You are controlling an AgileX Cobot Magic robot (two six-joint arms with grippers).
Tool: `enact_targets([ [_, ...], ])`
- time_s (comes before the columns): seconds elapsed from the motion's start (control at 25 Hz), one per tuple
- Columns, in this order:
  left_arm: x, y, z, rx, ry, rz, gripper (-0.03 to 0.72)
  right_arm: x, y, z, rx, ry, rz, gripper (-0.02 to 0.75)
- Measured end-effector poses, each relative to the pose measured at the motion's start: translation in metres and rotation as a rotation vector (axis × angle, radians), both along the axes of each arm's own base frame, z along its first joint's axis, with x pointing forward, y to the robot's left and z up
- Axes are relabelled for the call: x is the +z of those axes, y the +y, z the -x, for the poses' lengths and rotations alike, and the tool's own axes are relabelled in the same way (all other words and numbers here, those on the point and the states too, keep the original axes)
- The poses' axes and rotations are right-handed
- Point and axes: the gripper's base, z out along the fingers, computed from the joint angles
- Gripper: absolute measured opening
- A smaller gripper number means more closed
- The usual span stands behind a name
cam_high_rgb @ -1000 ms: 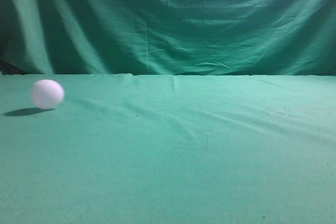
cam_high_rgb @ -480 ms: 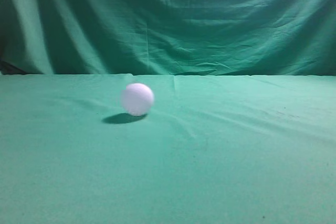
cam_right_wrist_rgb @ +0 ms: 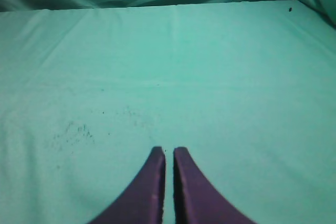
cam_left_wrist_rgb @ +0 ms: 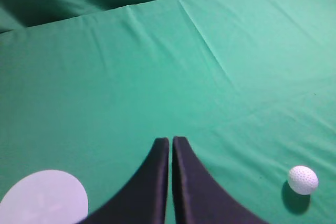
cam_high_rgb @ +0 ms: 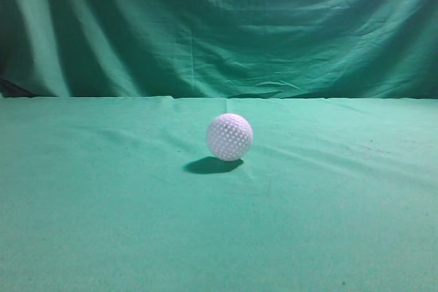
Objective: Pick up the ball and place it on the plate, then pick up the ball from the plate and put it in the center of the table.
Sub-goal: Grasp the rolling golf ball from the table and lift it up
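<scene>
The white dimpled ball [cam_high_rgb: 230, 137] rests on the green table [cam_high_rgb: 328, 223] near the middle of the exterior view. It also shows in the left wrist view [cam_left_wrist_rgb: 303, 180] at the lower right, well to the right of my left gripper [cam_left_wrist_rgb: 171, 140], which is shut and empty. A white round plate [cam_left_wrist_rgb: 43, 199] lies at the lower left of the left wrist view, left of that gripper. My right gripper [cam_right_wrist_rgb: 169, 150] is shut and empty over bare cloth. Neither gripper shows in the exterior view.
A draped green backdrop curtain [cam_high_rgb: 219, 29] hangs behind the table's far edge. Shallow wrinkles cross the cloth [cam_left_wrist_rgb: 210, 51]. Small dark specks mark the cloth [cam_right_wrist_rgb: 73, 129] in the right wrist view.
The ball has rolled from the far left of the exterior view to near the middle, and now looks sharp instead of blurred.
</scene>
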Motion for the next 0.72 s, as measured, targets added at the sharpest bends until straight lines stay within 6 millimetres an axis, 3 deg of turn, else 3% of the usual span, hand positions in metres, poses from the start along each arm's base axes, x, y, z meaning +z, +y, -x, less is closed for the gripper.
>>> enact_targets([
  [0.36, -0.037, 0.024, 0.090, 0.020, -0.164, 0.032, 0.000, 0.024, 0.002, -0.004, -0.008, -0.248, -0.160, 0.050],
  [0.56, -0.050, 0.032, 0.124, 0.023, -0.254, 0.051, 0.000, 0.039, 0.000, -0.004, -0.015, -0.416, -0.184, 0.050],
  [0.72, -0.050, 0.037, 0.139, 0.024, -0.313, 0.051, 0.000, 0.048, 0.001, -0.002, -0.009, -0.384, -0.181, 0.050],
])
